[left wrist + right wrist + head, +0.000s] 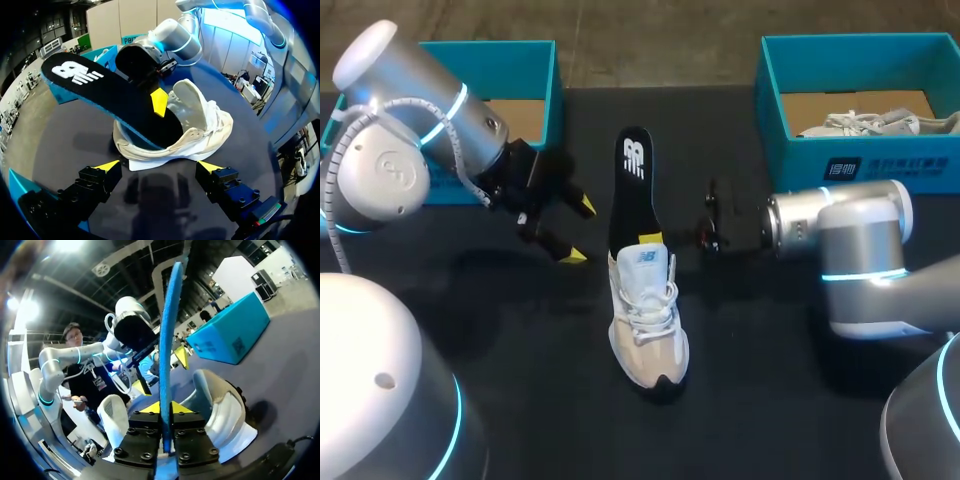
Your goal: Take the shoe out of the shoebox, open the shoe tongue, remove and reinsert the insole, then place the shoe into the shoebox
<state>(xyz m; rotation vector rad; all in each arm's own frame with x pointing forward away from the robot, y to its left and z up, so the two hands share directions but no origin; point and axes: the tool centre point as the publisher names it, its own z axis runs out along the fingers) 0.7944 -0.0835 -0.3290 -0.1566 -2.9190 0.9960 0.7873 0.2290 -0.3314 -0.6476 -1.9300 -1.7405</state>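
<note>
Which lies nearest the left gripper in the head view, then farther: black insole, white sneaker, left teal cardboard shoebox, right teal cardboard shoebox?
1. Black insole and white sneaker, just right of the left gripper: too close to call.
2. Left teal shoebox, behind it.
3. Right teal shoebox, far off to the right.

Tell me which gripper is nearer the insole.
Right. The right gripper is shut on the insole, pinching its edge close to where it enters the shoe. The left gripper hangs open beside the shoe, apart from the insole.
</note>
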